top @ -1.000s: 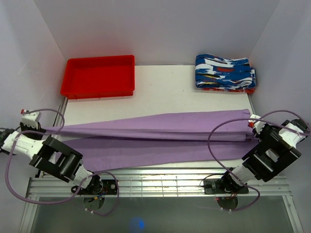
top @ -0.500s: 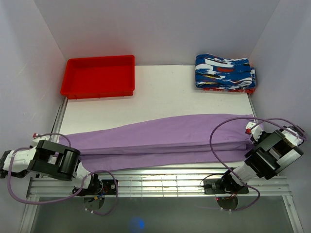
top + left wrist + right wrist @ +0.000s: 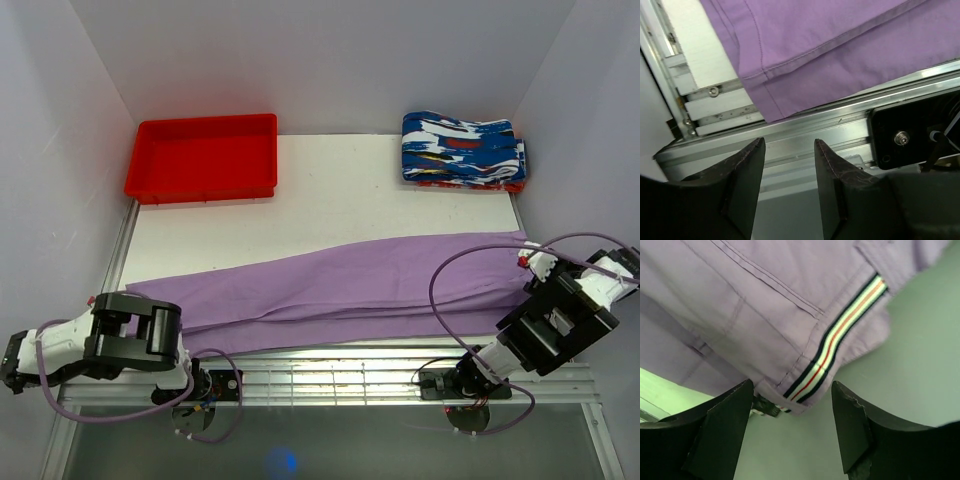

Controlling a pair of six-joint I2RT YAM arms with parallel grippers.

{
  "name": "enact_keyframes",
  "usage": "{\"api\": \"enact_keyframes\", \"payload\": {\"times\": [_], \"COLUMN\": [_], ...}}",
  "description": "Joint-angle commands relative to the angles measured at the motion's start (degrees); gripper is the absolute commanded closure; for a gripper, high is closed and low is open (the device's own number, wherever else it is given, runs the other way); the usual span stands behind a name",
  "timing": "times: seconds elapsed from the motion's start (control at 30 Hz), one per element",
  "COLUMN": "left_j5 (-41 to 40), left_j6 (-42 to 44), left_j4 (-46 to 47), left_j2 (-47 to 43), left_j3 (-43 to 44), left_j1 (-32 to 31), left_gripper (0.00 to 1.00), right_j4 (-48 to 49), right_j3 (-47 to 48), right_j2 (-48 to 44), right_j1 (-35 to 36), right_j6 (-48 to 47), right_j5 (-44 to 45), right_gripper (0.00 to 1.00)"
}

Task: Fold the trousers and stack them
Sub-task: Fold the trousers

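Note:
The lilac trousers (image 3: 340, 285) lie stretched flat across the near half of the table, leg hems at the left and waistband at the right. In the left wrist view the hem end (image 3: 790, 60) hangs over the aluminium rail at the table's near edge. My left gripper (image 3: 789, 150) is open and empty just short of it, off the near left corner. In the right wrist view the waistband (image 3: 790, 330) with its striped ribbon (image 3: 840, 342) lies just beyond my right gripper (image 3: 792, 390), which is open and holds nothing. From above, that gripper (image 3: 533, 265) sits at the waistband's right end.
A red tray (image 3: 204, 156) stands at the back left. A stack of blue-white-red patterned folded garments (image 3: 463, 150) sits at the back right. White walls close in both sides. The aluminium rail (image 3: 340, 365) runs along the near edge, between the arm bases.
Both grippers have opened and let go of the trousers, which dropped flat onto the table. The left arm has swung back toward the near left corner; the right drew back slightly.

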Motion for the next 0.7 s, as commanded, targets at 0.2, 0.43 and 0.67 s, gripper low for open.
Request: {"api": "enact_keyframes", "payload": {"times": [0.2, 0.43, 0.67], "left_j5": [17.40, 8.61, -6.18], "left_j6": [-0.05, -41.78, -50.72], "left_j4": [-5.13, 18.80, 25.89], "left_j2": [5.11, 6.62, 9.95], "left_j3": [16.31, 14.59, 5.53], "left_j1": [-15.75, -42.91, -49.96], "left_gripper": [0.43, 0.27, 0.39], "right_j4": [-9.11, 1.44, 3.81], "right_j3": [12.73, 8.70, 3.34], "right_j2": [0.13, 3.38, 6.02], "right_j1": [6.80, 23.77, 28.35], "right_j6": [2.25, 25.55, 28.48], "right_j5": [-6.62, 7.51, 17.36], "right_gripper": [0.38, 0.45, 0.50]}}
